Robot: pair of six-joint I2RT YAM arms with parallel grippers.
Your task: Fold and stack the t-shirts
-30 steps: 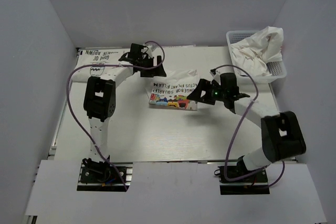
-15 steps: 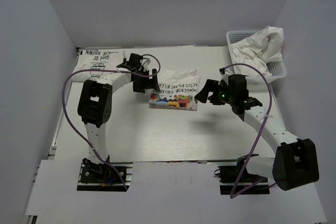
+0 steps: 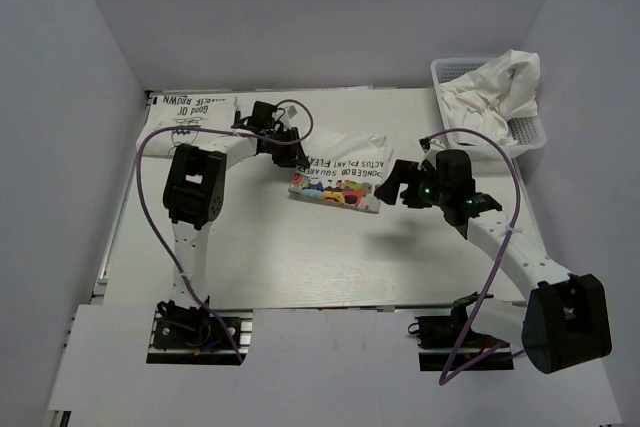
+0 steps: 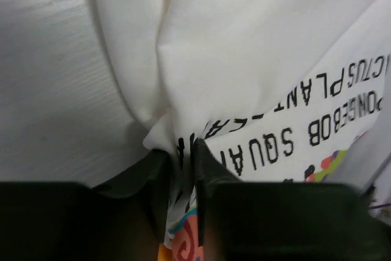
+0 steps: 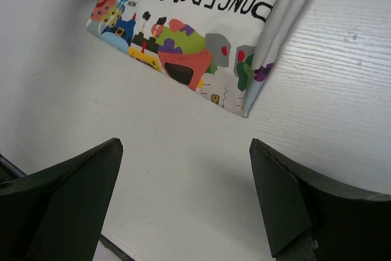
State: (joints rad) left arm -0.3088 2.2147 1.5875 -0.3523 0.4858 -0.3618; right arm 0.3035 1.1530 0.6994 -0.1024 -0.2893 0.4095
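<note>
A folded white t-shirt [image 3: 345, 169] with black lettering and a colourful print lies mid-table. In the left wrist view a pinched fold of that t-shirt [image 4: 244, 53] runs between the two fingers, and my left gripper [image 4: 182, 166] is shut on its left edge. From above, the left gripper [image 3: 297, 161] sits at the shirt's left end. My right gripper [image 3: 392, 183] hovers open just right of the shirt. In its wrist view the right gripper [image 5: 183, 148] has only bare table between its fingers, and the t-shirt's printed corner [image 5: 201, 59] lies ahead of them.
Another folded white t-shirt with lettering [image 3: 188, 115] lies at the back left. A white mesh basket [image 3: 532, 133] at the back right holds crumpled white t-shirts [image 3: 495, 87]. White walls enclose the table on three sides.
My left gripper came down onto the shirt's left edge and closed on it; the shirt skewed slightly. The right arm drew back to the right, still open.
</note>
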